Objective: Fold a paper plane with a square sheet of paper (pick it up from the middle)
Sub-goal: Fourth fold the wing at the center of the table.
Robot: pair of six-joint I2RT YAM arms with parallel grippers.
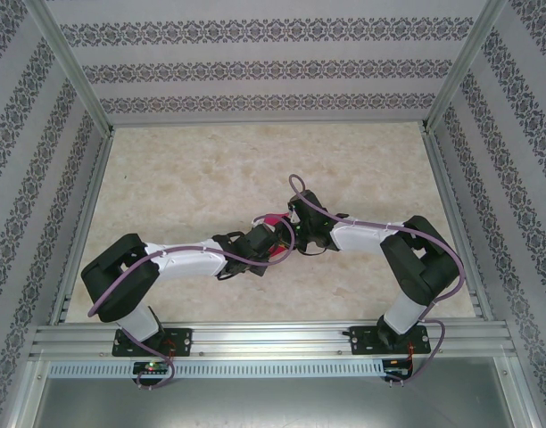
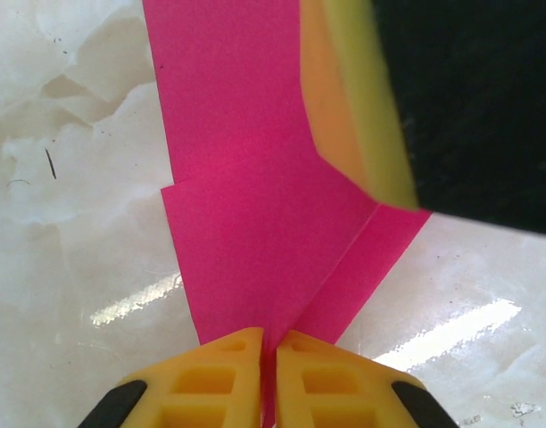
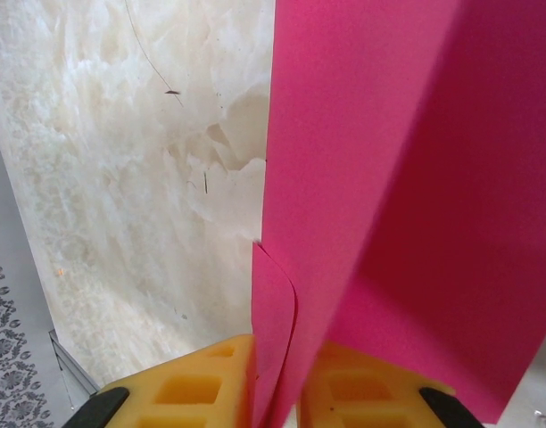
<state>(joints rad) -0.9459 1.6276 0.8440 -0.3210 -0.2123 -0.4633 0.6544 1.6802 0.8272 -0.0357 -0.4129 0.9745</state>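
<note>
Left pincer (image 2: pixel 271 346) and right pincer (image 3: pixel 295 357) each pinch the paper (image 2: pixel 255 223) at mid-bench (image 2: pixel 68 267), from 8 and 2 o'clock; early folds look done, but the dart seems unfinished.

We see a matt, smooth, sharply creased magenta sheet of paper (image 2: pixel 255 250), a glossy marble-look surface (image 2: pixel 68 294), moulded yellow plastic fingers (image 2: pixel 210 388) on the left pincer (image 2: pixel 270 343), and brushed aluminium frame rails (image 1: pixel 273 337).
</note>
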